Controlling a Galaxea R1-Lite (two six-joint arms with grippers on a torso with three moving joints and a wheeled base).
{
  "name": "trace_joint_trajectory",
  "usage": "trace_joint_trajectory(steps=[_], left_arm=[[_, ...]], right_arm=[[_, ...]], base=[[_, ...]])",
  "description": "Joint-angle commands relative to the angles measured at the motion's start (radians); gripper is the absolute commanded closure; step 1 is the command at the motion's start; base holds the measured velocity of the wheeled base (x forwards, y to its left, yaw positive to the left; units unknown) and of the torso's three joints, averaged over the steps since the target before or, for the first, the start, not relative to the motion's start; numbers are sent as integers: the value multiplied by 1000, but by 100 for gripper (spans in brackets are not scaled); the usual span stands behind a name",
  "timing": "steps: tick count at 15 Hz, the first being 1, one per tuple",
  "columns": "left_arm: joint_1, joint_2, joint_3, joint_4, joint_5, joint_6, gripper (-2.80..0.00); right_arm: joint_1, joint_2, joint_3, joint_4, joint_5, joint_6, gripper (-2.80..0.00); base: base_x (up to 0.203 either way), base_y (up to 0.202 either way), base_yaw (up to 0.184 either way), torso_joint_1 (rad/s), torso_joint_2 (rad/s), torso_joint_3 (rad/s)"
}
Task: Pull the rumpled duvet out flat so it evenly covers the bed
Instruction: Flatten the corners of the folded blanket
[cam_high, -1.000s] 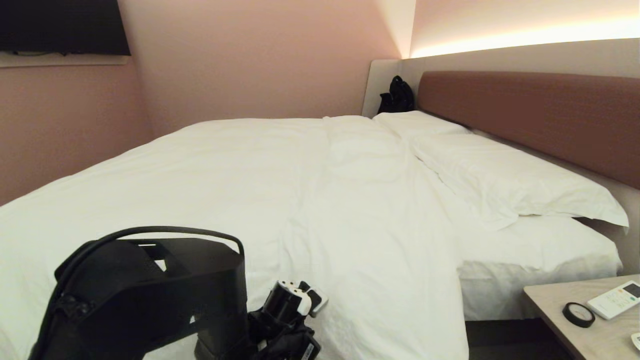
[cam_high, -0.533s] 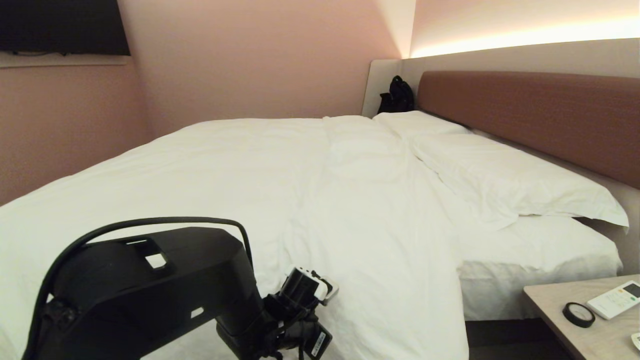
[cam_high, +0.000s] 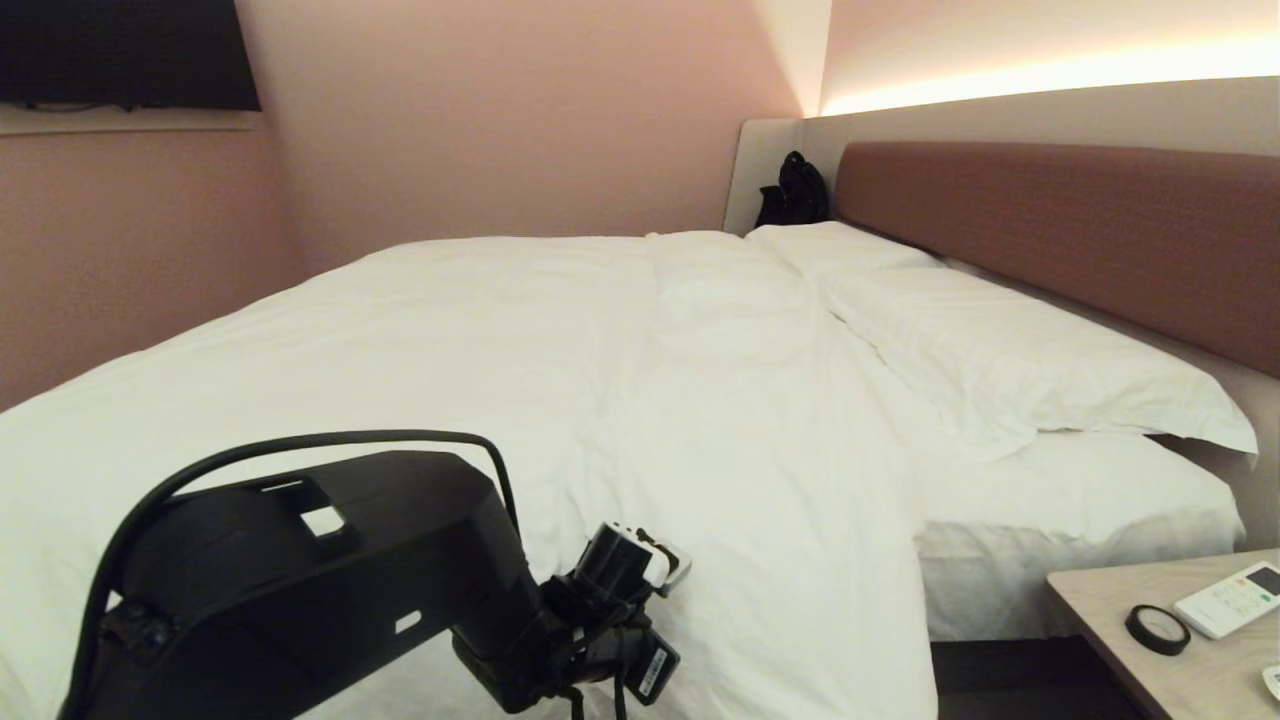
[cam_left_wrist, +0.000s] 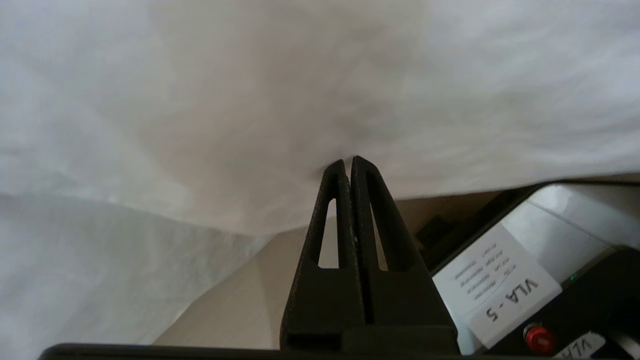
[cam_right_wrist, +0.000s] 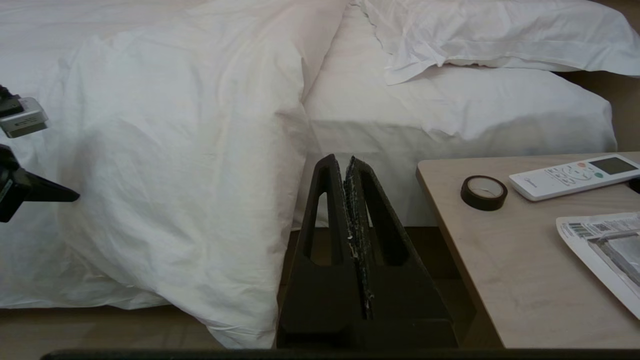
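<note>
The white puffy duvet (cam_high: 600, 380) lies creased over the bed (cam_high: 1050, 230) and hangs down its near side (cam_right_wrist: 175, 150). At the pillow end the sheeted mattress (cam_high: 1080, 520) is bare. My left arm reaches low at the near edge, and its wrist (cam_high: 630, 570) shows in the head view. My left gripper (cam_left_wrist: 348, 161) is shut, with its tips against the hanging duvet (cam_left_wrist: 250, 100) and no cloth seen between the fingers. My right gripper (cam_right_wrist: 345, 159) is shut and empty, low beside the bed, between the hanging duvet and the bedside table.
Two white pillows (cam_high: 1000, 350) lie along the headboard. A bedside table (cam_high: 1110, 610) at the right holds a tape roll (cam_high: 1157, 628), a remote (cam_high: 1228, 598) and a printed sheet (cam_right_wrist: 605, 245). A black bag (cam_high: 795, 190) sits in the far corner. Walls close in behind and at the left.
My left arm has stretched out, its forearm rising a little and the wrist shifting right and up. The duvet and the right arm have not moved.
</note>
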Motion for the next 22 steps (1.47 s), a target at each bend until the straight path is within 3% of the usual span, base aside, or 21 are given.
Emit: trace_joint_trajectory(steps=[1,7,9,11,13,15,22], left_arm=[[-1,11,-18,-1,0,0,0],[0,12,-75,5,0,-45,0],[3,-11,-93,15,0,-101,0],[6,-16,-100,28,0,-115,0],[20,-74,-213,195,1,-222,0],[41,-124,-274,295,5,-277,0],[132,-129,-428,399,14,-281,0]], right_arm=[[0,1,0,0,0,0,0],[0,1,0,0,0,0,0],[0,1,0,0,0,-1,0],[0,1,0,0,0,-1,0],[0,1,0,-2,0,-1,0],[0,1,0,0,0,0,0],[0,1,0,0,0,0,0]], base=[[0,0,0,0,0,0],[0,0,0,0,0,0],[0,0,0,0,0,0],[0,0,0,0,0,0],[0,0,0,0,0,0],[0,0,0,0,0,0],[0,0,0,0,0,0]])
